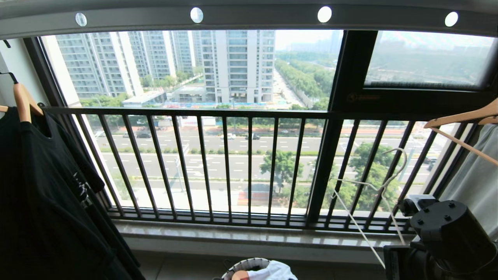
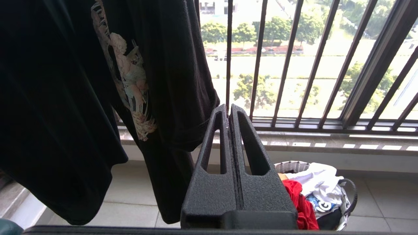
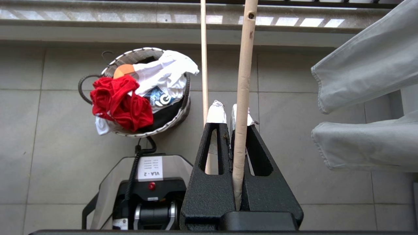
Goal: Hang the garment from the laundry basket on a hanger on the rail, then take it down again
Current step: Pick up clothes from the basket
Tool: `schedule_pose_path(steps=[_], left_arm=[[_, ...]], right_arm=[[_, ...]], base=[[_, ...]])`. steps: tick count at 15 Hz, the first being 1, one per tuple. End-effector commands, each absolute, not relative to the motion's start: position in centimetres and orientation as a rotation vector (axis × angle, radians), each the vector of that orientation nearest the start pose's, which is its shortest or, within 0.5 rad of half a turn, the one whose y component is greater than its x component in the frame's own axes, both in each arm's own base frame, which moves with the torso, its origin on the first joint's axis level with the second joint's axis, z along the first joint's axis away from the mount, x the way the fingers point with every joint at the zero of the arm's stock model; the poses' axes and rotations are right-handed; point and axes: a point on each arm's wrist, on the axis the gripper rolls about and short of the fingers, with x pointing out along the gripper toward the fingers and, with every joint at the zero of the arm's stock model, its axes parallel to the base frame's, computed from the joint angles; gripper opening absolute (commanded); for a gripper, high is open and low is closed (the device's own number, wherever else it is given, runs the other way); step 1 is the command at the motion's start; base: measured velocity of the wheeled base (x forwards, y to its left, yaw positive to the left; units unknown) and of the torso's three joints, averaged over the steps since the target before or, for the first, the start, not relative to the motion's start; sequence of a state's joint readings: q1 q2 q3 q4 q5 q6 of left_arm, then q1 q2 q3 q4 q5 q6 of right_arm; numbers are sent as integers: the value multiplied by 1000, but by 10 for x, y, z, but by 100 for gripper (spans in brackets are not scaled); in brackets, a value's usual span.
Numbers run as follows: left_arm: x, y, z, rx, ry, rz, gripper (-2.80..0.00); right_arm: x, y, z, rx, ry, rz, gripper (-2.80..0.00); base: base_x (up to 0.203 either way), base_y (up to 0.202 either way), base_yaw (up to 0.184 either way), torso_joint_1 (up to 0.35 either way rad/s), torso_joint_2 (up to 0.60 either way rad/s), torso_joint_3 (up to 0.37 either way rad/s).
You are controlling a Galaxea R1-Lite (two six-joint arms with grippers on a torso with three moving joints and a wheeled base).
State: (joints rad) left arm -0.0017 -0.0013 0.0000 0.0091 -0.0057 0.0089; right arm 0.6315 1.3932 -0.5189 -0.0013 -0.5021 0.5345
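My right gripper (image 3: 228, 112) is showing black textured fingers with white padded tips, and between them the hanger (image 3: 242, 98) is looking a pale cream. My left gripper (image 2: 228, 111) is all black. In the laundry basket (image 3: 130, 58), whose woven rim is showing white with black, the garment (image 3: 120, 101) is glowing bright red beside white clothes (image 3: 163, 75) carrying a blue-and-white print. The black shirt (image 2: 65, 98) is showing a pale pink and light-blue figure print. The rail (image 1: 249, 17) is looking grey, dotted with bright round holes. The wooden hangers (image 1: 463, 116) are showing light tan, the window railing (image 1: 194, 112) dark.
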Motion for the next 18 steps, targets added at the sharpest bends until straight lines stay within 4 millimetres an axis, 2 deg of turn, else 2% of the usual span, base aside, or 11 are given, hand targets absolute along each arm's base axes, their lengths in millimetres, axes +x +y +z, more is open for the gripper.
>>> schedule_pose_path(steps=[1,18], left_arm=[[-23,0,75,9,9,-8,-280],[-23,0,75,9,9,-8,-280]], right_arm=[[152,98,133,42,733,-80,-280],[151,97,131,33,741,-82,-280]], base=[[0,0,0,-144,308,155],[0,0,0,-147,325,175]])
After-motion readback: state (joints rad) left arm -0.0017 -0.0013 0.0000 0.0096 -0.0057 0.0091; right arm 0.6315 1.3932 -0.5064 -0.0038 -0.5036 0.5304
